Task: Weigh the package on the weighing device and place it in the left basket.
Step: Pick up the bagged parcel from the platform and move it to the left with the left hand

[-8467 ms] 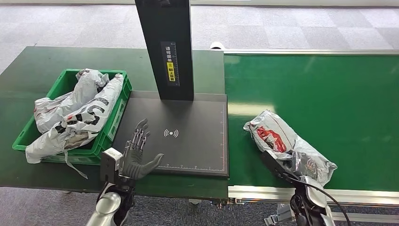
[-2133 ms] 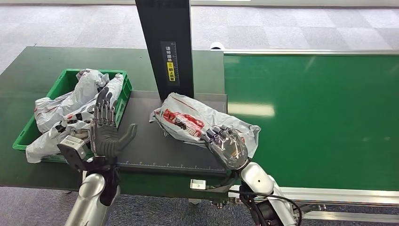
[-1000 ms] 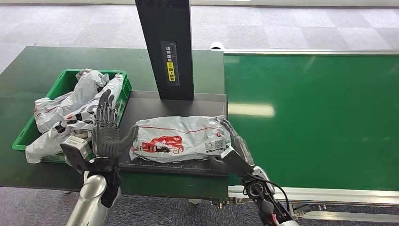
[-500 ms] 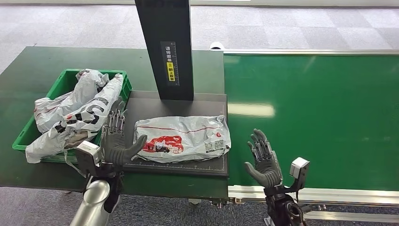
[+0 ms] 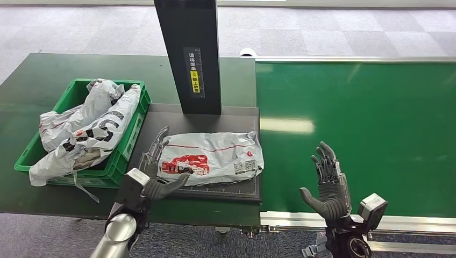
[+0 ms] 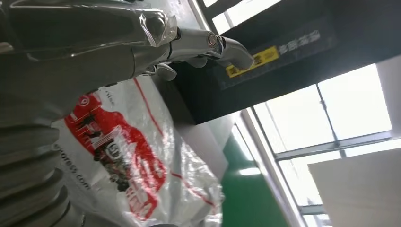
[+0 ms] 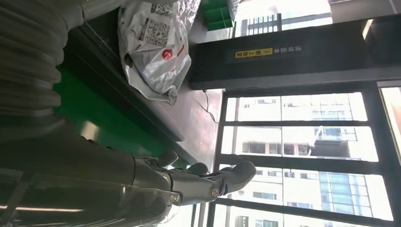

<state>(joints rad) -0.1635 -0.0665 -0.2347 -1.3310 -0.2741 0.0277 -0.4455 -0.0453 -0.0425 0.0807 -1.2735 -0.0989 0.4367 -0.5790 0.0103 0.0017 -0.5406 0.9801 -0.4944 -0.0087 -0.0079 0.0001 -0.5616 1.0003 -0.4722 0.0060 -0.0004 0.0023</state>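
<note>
The package [image 5: 209, 157], a grey plastic bag with red print, lies flat on the black weighing plate [image 5: 215, 121]. My left hand [image 5: 158, 172] is at the bag's left end, fingers stretched along its edge and thumb out in front, gripping nothing. In the left wrist view its fingers [image 6: 208, 42] reach over the package [image 6: 123, 161]. My right hand [image 5: 329, 183] is raised with fingers spread above the green belt, well right of the plate and holding nothing. The right wrist view shows the package [image 7: 153, 42] at a distance beyond the fingers [image 7: 208, 182].
The green basket [image 5: 80, 81] stands left of the plate, piled with several bagged packages [image 5: 86, 129]. The scale's black post [image 5: 188, 54] rises at the plate's far edge. A bright green conveyor belt [image 5: 365, 107] runs on the right.
My left hand dropped and tipped in toward the package's left end. My right hand drew further right over the belt. The package stayed put.
</note>
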